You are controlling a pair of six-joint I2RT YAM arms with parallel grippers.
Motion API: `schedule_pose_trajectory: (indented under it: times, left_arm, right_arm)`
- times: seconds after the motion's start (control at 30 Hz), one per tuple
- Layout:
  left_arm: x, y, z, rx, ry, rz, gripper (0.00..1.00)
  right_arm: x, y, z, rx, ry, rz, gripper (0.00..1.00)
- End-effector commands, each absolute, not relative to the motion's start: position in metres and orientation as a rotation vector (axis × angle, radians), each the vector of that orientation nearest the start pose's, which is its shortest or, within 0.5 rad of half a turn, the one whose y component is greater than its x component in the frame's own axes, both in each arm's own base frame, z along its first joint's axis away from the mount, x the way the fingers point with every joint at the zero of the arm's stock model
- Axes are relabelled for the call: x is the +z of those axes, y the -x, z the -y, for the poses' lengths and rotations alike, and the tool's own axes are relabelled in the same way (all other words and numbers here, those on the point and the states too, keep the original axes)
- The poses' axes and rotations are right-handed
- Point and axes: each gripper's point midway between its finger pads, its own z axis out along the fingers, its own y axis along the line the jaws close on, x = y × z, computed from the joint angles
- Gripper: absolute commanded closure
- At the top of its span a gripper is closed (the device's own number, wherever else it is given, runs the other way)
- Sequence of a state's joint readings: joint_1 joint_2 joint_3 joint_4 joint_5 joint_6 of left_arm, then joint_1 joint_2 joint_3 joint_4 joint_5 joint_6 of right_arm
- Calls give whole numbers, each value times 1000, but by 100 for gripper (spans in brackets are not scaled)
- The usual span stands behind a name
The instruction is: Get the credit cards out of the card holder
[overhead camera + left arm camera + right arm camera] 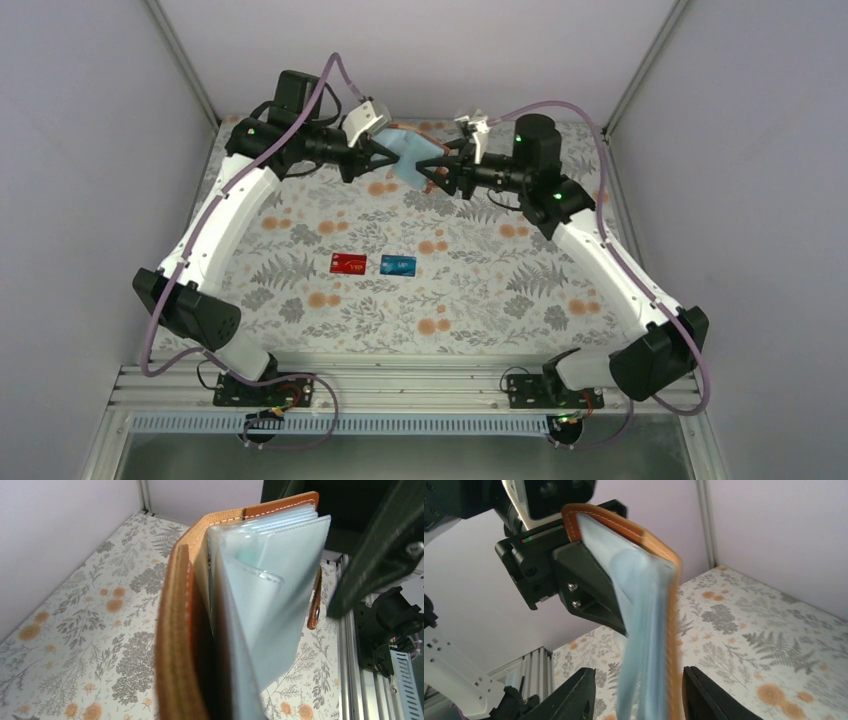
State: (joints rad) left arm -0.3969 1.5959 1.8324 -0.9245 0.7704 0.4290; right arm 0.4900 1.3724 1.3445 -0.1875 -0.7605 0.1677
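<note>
Two risks are judged to stand out from here. The small brown leather book-like card holder (pixel 405 155) is held in the air over the far part of the floral-patterned table (pixel 480 300). It is gripped near one end by the left gripper (pixel 378 152), whose jaws are clamped tight on it. Since it is pinched at that one place only, the case could be twisted or dragged out of the grip by a hard tug on a card, and it would then drop to the table.

The right gripper (pixel 639 695) is set at the free edge with its jaws apart. One finger is on each side of the leaves and a gap is seen on at least one side, so nothing is clamped by it. Were it closed where it stands, a pale grey-blue plastic pocket (pixel 270 605) or the leather edge might be seized instead of a card, and the sleeve could be stretched or torn.

The pockets are fanned open and look translucent. A faint greenish tint is seen in one, but whether cards lie inside cannot be told. A thin red plastic card with gold lettering (pixel 348 263) and a blue card (pixel 398 265) lie flat, just beside each other, near the middle of the table and well apart from the holder. The task is therefore judged partly done.
</note>
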Motion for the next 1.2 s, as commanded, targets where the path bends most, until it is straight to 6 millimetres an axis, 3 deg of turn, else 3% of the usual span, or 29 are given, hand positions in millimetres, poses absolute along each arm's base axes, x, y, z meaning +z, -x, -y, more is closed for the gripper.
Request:
schedule_pose_trajectory:
  times: [0.0, 0.1, 0.27, 0.7, 0.8, 1.03, 1.17]
  left_arm:
    - [385, -316, 259, -910, -1204, -1734, 98]
    - [387, -314, 260, -919, -1208, -1725, 98]
    - [391, -309, 261, -946, -1220, -1705, 98]
    - [397, -298, 263, -994, -1259, -1659, 98]
    - [393, -298, 265, -1006, -1259, -1666, 98]
    - [389, -295, 270, -1038, -1270, -1665, 98]
    - [387, -296, 270, -1028, -1270, -1669, 98]
  right_arm:
    - [379, -302, -267, 1066, 859, -1661, 53]
    - [370, -302, -262, 1054, 855, -1686, 49]
    - [371, -295, -263, 1053, 896, -1660, 41]
    - [376, -315, -266, 1050, 814, -1663, 43]
    - [378, -314, -274, 1091, 828, -1639, 44]
    - [382, -308, -301, 1147, 890, -1605, 67]
    - [383, -302, -313, 1181, 918, -1602, 90]
